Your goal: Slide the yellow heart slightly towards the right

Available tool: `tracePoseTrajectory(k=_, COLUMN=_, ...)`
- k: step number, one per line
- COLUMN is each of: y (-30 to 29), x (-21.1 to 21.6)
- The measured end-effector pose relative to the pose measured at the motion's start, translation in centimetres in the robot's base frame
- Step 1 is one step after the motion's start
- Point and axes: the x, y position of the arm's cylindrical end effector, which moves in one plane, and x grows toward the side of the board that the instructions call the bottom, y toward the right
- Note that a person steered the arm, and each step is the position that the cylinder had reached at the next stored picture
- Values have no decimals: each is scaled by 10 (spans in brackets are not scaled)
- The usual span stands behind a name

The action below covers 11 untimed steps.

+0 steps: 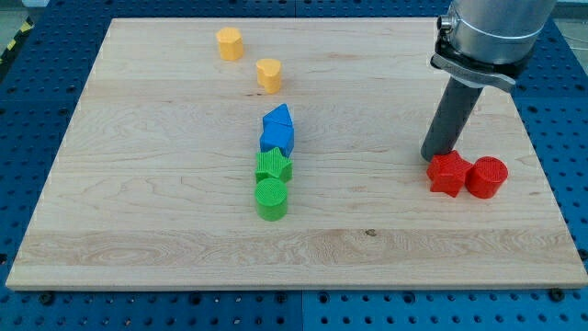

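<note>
The table (138,230) is carrying every block, and the arm is standing over the view's right side, so the job is looking unstarted. The rod is carrying no fingers, so there is nothing to be apart or together; my tip (431,158) is resting just beside the red star (448,174), with the red cylinder (486,176) touching that star. The yellow heart (268,74) is sitting well apart, toward the view's top, right of the yellow hexagon (230,43); the whole push is remaining.
</note>
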Motion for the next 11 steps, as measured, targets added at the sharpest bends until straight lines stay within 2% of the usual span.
tracePoseTrajectory(k=2, y=14, x=-30)
tracePoseTrajectory(k=4, y=2, x=-45)
tracePoseTrajectory(k=6, y=-114, x=-94)
tracePoseTrajectory(k=9, y=-253, x=-105)
tracePoseTrajectory(k=10, y=-276, x=-139)
tracePoseTrajectory(k=11, y=-251, x=-146)
